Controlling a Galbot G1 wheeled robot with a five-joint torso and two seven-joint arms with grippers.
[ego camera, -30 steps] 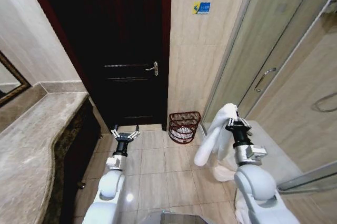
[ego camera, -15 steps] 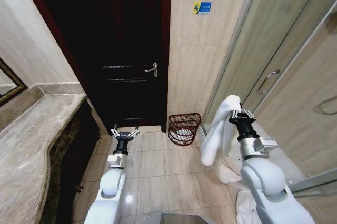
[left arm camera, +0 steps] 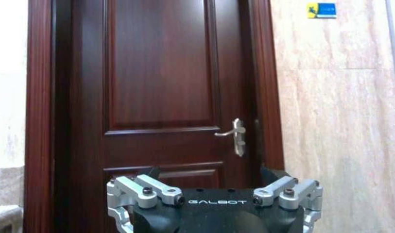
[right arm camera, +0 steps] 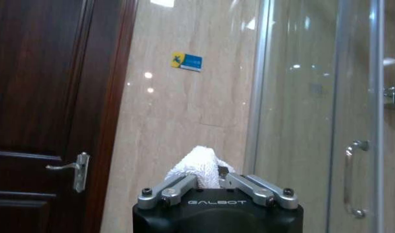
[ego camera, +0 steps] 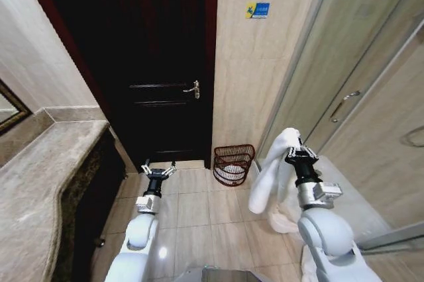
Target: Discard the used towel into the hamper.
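A white towel [ego camera: 273,175] hangs from my right gripper [ego camera: 295,151], which is shut on its top fold; in the right wrist view the towel [right arm camera: 198,167] bulges between the fingers. The hamper [ego camera: 232,163], a small dark reddish-brown wire basket, stands on the tiled floor against the wall, ahead and to the left of the towel. My left gripper [ego camera: 158,168] is open and holds nothing, raised over the floor in front of the dark door; its spread fingers [left arm camera: 144,190] show in the left wrist view.
A dark wooden door [ego camera: 159,63] with a lever handle [ego camera: 193,87] is straight ahead. A stone vanity counter [ego camera: 40,176] runs along the left. A glass shower enclosure [ego camera: 358,96] stands on the right. More white cloth [ego camera: 286,219] lies on the floor below the right arm.
The whole view has shifted slightly as the camera moved. My right gripper with the towel has drawn a little left and lower in view. The left arm holds its pose.
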